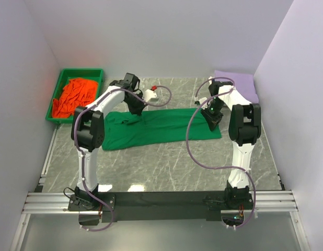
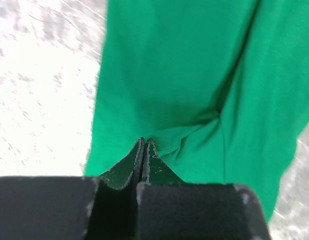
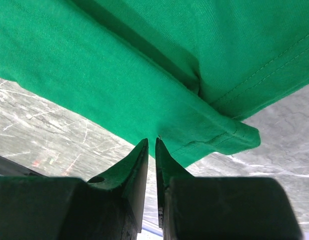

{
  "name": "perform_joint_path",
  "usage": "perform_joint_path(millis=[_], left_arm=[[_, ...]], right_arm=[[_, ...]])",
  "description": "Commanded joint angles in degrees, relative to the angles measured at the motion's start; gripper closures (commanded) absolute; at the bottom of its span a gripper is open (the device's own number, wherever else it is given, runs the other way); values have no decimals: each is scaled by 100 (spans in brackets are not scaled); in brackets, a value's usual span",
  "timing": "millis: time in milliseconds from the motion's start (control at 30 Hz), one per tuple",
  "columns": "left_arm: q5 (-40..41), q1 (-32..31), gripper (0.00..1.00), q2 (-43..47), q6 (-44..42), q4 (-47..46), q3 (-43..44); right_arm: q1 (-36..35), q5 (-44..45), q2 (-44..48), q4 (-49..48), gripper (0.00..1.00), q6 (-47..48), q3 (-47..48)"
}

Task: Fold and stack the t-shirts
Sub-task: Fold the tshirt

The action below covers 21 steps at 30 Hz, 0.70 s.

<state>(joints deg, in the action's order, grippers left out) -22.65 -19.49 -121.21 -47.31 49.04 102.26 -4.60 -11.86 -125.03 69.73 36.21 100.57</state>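
Observation:
A bright green t-shirt (image 1: 161, 128) lies spread as a long strip across the middle of the table. My left gripper (image 1: 134, 109) is at its far left part and is shut on a pinch of the green cloth (image 2: 194, 90), with wrinkles running from the tips (image 2: 143, 142). My right gripper (image 1: 212, 117) is at the shirt's right end. Its jaws (image 3: 150, 141) stand a thin slit apart at the hem of the green cloth (image 3: 119, 75). An orange t-shirt (image 1: 73, 95) lies crumpled in the tray. A lavender t-shirt (image 1: 240, 83) lies folded at the back right.
A green plastic tray (image 1: 57, 89) stands at the back left by the wall. The small white piece with a red bit (image 1: 151, 94) is my left wrist camera and its plug. White walls close in the table on three sides. Cables loop over both arms.

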Motion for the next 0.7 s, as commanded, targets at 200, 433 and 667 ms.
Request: perform_joint_path(millis=[200, 433, 667], left_arm=[[-72, -73, 74, -421, 319, -114, 435], [-406, 41, 64, 140, 845, -332, 120], [-319, 875, 58, 888, 1768, -676, -601]], right_arm=[[29, 8, -21, 111, 82, -8, 199], [-23, -27, 66, 102, 82, -43, 322], [-190, -176, 234, 128, 82, -166, 559]])
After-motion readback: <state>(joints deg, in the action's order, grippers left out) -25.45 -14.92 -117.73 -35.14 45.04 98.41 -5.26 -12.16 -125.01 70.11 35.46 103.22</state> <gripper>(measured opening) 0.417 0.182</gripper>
